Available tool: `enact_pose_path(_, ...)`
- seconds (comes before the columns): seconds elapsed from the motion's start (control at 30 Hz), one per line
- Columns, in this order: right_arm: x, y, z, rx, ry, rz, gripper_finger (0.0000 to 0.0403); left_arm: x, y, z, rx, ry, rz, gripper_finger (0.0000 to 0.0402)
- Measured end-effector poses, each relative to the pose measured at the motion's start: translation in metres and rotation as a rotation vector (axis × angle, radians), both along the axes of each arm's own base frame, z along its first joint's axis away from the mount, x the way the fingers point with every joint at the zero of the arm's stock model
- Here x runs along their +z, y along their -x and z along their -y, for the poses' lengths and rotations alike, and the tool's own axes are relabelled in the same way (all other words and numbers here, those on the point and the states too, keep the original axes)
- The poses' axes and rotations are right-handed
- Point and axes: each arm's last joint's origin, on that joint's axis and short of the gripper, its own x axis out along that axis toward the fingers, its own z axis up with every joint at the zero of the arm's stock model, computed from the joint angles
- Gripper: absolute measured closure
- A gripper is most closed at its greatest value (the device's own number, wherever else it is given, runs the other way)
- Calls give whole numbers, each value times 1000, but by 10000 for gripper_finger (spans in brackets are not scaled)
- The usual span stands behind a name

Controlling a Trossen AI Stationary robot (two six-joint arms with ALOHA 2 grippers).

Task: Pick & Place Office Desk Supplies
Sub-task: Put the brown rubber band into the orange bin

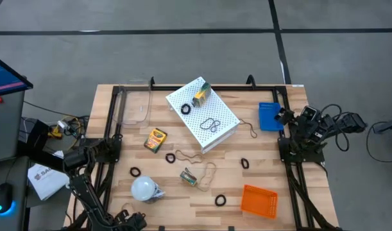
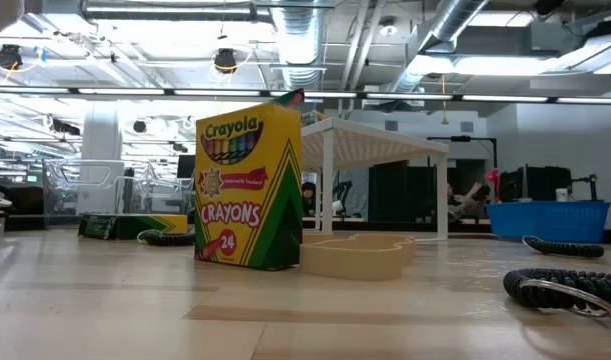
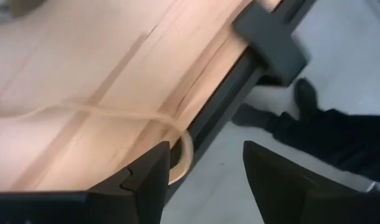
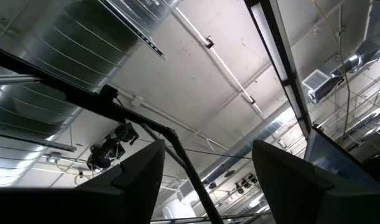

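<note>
Left pincer (image 3: 202, 180) sits at the counter's (image 1: 266, 173) 7 o'clock corner, mostly cut off in the high view; its wrist view shows the fingers parted over the counter edge, a tan band (image 3: 115, 115) looping just under one finger, whether touching is unclear. Right pincer (image 4: 205, 180) is at the 3 o'clock edge, pointed at the ceiling, fingers spread, nothing between.

Crayon boxes, three: one on the white box (image 1: 202, 110) at 12 o'clock (image 1: 201, 96), one at 9 o'clock (image 1: 155, 139), one at 6 o'clock (image 1: 188, 177).

Black rings on the counter, four: (image 1: 135, 171), (image 1: 170, 157), (image 1: 245, 163), (image 1: 221, 201); one more on the white box (image 1: 185, 110).

Tan bands are thin, count unsure; loops show near centre (image 1: 205, 172).

Blue tray (image 1: 269, 117) at 2 o'clock, orange tray (image 1: 258, 200) at 5, white bulb (image 1: 144, 188) at 7.
</note>
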Motion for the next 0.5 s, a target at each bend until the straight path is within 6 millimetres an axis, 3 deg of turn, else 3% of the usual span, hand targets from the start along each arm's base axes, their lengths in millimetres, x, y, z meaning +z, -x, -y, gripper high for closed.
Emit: enact_pose_path(0.5, 0, 0, -1, -2, 0, -4, 163, -21, 7, -3, 25, 49, -17, 216)
